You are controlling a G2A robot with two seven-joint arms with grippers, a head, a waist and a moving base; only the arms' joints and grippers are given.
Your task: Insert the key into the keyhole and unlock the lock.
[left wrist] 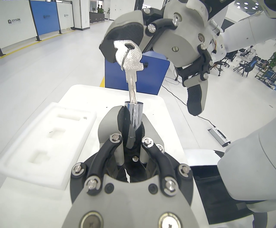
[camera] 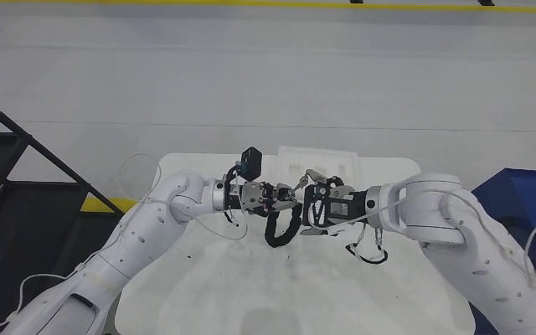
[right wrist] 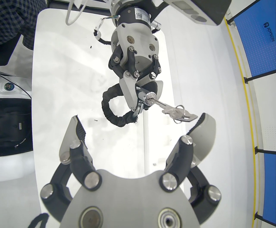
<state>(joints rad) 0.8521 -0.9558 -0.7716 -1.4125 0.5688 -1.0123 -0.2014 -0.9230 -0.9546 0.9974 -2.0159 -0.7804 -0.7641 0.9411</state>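
My left gripper is shut on the chrome cylinder of the lock, held above the table. The lock carries a black fabric-covered cable loop that hangs from it. A silver key with a small ring sits with its blade in the keyhole, and its head sticks out toward the other arm. My right gripper is open around the key's head; one pad lies right beside the head, the other stands well apart. From above, the two grippers meet over the table's middle.
A white foam tray with rectangular recesses lies on the white table at its far edge. A person's checked sleeve shows at the table's side. A black cable loop hangs under the right forearm.
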